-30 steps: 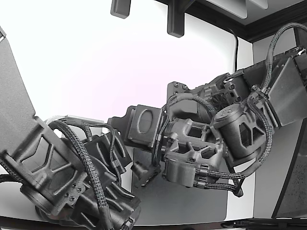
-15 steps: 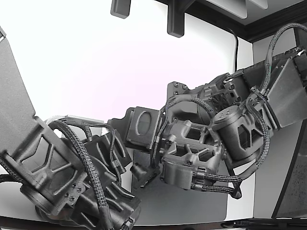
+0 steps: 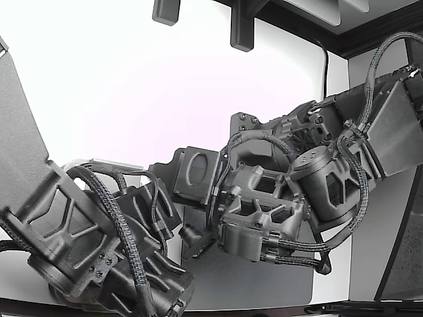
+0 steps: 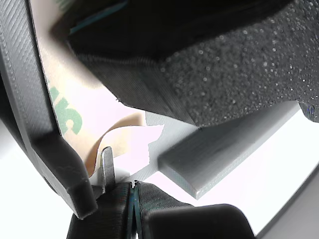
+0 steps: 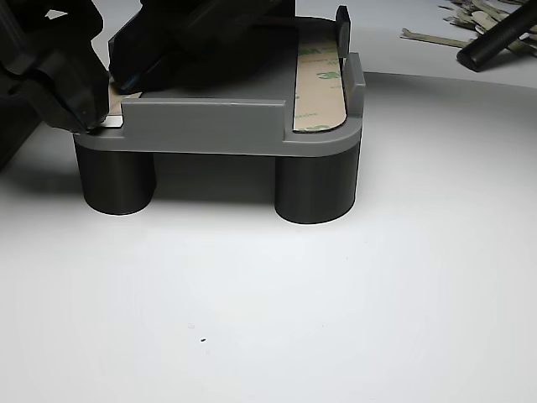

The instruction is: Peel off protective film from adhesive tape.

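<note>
Tan protective film (image 4: 117,137) curls up off the adhesive tape (image 4: 67,107), and we see our gripper (image 4: 133,191) shut tight beside its lifted corner. That tape lies on the grey fixture (image 5: 210,126); a second strip (image 5: 320,84) sits at its three o'clock.

**Colours and surface patterns**

Grey fixture (image 5: 210,126) on two dark grey cylindrical legs (image 5: 315,186), standing on a white desk (image 5: 277,311). Tape strip (image 5: 319,88): tan backing film bearing pale green lettering. Partly lifted film (image 4: 117,137): cream-tan with green print. Fingers (image 4: 45,124): black with fine ribbed layer lines. Foam pad (image 4: 239,64): black, speckled.
</note>
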You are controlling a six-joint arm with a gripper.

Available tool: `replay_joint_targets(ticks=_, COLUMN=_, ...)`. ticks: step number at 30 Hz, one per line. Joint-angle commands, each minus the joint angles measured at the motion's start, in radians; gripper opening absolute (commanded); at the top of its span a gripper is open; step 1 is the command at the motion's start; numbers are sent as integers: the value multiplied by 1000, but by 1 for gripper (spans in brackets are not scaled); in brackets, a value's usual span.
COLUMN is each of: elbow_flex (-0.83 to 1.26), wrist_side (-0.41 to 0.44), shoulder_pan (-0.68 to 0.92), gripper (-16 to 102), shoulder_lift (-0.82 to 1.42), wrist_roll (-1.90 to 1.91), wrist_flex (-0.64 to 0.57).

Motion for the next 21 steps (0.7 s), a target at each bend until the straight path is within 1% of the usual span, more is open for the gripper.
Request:
replay_joint_targets(ticks=1, elbow_flex=-17, wrist_side=-5, shoulder_pan=-6, gripper=-11, shoulder_lift=23, wrist_roll=2, wrist_flex=3)
replay_joint_targets(ticks=21, elbow_flex=-34, wrist_side=-35, shoulder_pan=-6, gripper=-11, shoulder_lift=23, wrist_roll=29, wrist_flex=63)
